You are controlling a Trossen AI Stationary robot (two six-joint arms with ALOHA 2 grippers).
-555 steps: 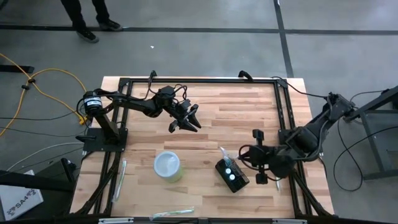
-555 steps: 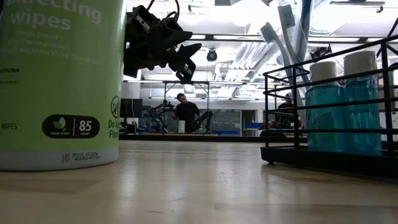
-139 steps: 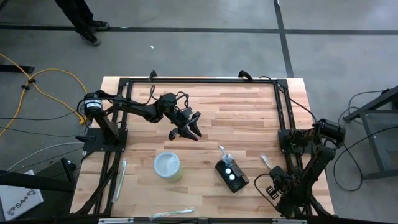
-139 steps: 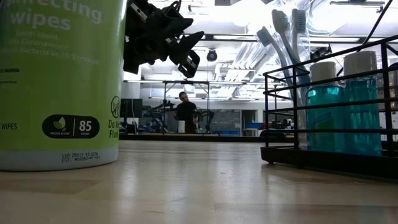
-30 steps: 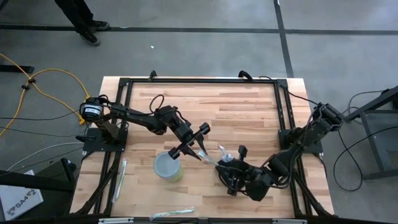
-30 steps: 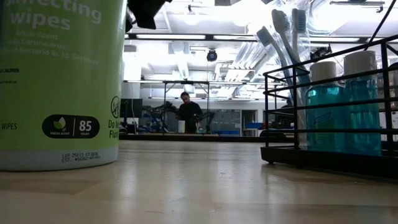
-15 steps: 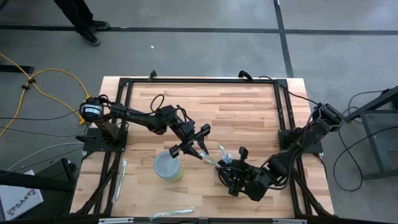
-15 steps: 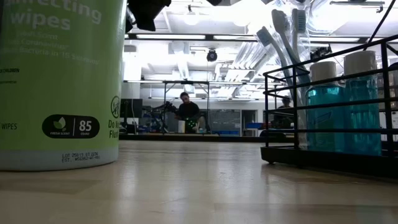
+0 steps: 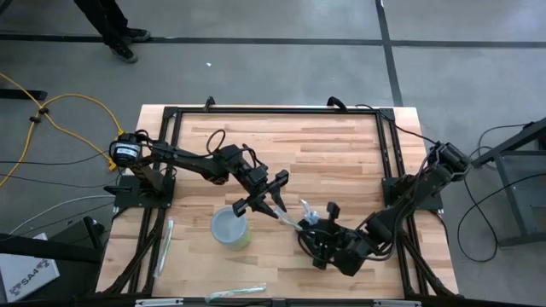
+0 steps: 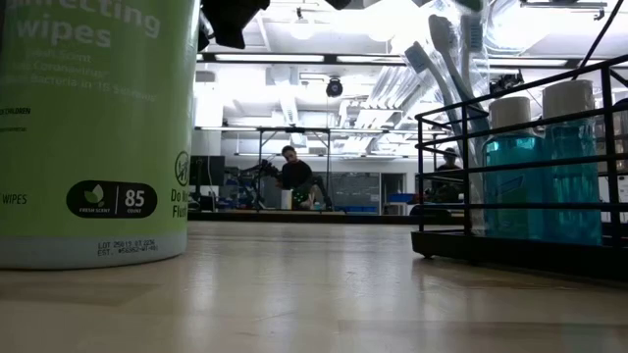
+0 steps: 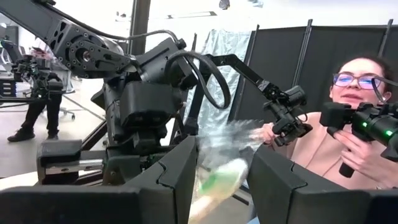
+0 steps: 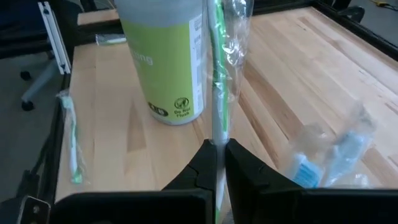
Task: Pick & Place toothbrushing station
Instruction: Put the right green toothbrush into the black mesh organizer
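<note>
Desk (image 9: 341,145) is pale butcher-block wood inside a black tube frame (image 9: 273,109), sitting on a grey concrete floor (image 9: 256,60) with dark seam lines. From the left, we see a yellow cable (image 9: 51,119) looping on the floor, and a person's legs (image 9: 111,26) at the far edge of the overhead view. On the desk's left edge lies a wrapped toothbrush (image 9: 165,243), and a second one (image 9: 236,292) lies along the near edge. Next is the green wipes canister (image 9: 229,228), upright with a white lid; in the low view it fills the left side and blocks that part of the room. The left tool (image 9: 266,194) hangs just beside the canister, above the desk. It's about half open, with one finger on each side of a clear-wrapped green toothbrush (image 11: 217,177); we can't tell whether the fingers actually press the wrapper. The right tool (image 12: 221,152) is closed tight on that same wrapped brush, pinching the handle with the brush pointing out past the fingers toward the canister. The toothbrushing station (image 10: 510,245) stands on the desk right of centre: a black rack with two blue bottles and toothbrushes upright in it. In the overhead view the right arm sits over it and hides most of it. The room beyond is a bright open lab with people (image 10: 292,176) at far benches. In the left wrist view a seated person (image 11: 360,124) holds control handles in front of dark partition panels.
</note>
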